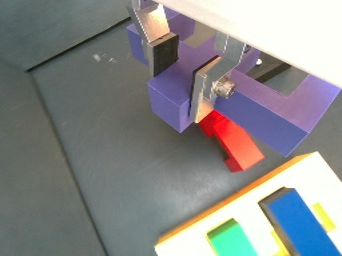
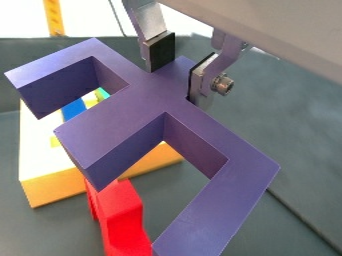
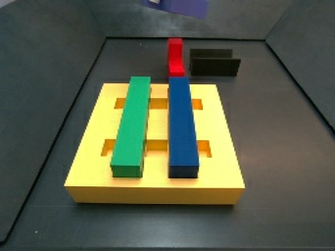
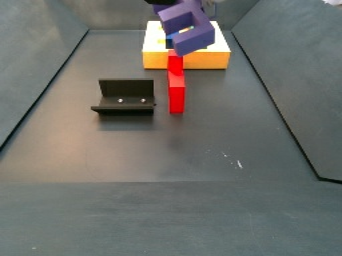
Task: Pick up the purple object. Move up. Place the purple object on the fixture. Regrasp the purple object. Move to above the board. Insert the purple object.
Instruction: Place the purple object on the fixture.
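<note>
The purple object [image 2: 147, 120], a flat E-shaped block, hangs in the air, and my gripper [image 2: 181, 65] is shut on one of its arms. Both silver fingers press its sides in both wrist views, gripper [image 1: 183, 68] on purple object [image 1: 174, 100]. In the side views the purple object [image 4: 185, 25] floats high above the floor, over the far end near the board [image 4: 207, 58], and only its lower part shows as the purple object [image 3: 185, 6] at the picture's edge. The black fixture [image 4: 124, 97] stands on the floor apart from it, fixture [image 3: 214, 63]. The yellow board [image 3: 92, 147] lies flat.
A red block [image 4: 175, 83] lies on the floor beside the fixture, directly under the held piece, red block [image 1: 234, 142]. A green bar [image 3: 131, 125] and a dark-blue bar [image 3: 182, 125] lie across the board's slots. Dark walls ring the floor.
</note>
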Controlling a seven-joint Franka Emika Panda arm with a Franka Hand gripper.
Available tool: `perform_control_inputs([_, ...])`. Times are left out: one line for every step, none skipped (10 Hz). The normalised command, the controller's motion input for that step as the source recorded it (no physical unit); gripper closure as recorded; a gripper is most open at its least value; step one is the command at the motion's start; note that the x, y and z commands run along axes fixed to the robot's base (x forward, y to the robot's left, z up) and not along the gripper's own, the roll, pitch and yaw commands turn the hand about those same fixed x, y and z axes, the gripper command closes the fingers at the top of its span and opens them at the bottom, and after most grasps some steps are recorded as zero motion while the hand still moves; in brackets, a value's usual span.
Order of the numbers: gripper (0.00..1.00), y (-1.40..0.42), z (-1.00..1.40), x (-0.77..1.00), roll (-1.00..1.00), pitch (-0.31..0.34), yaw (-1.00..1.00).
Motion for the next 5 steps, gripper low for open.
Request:
perform_control_inputs([1.0,-0.17,0.2,0.55,-0.25,0.589,0.39])
perform_control_inputs([1.0,-0.17,0.15,0.72,-0.1,0.397,0.38])
perform_control_inputs([1.0,-0.03,0.0,0.88,0.0,0.471,0.26])
perform_control_inputs([1.0,0.0,0.0,0.91,0.0,0.486,0.23])
perform_control_inputs([1.0,-0.01,0.21,0.74,-0.02,0.643,0.28])
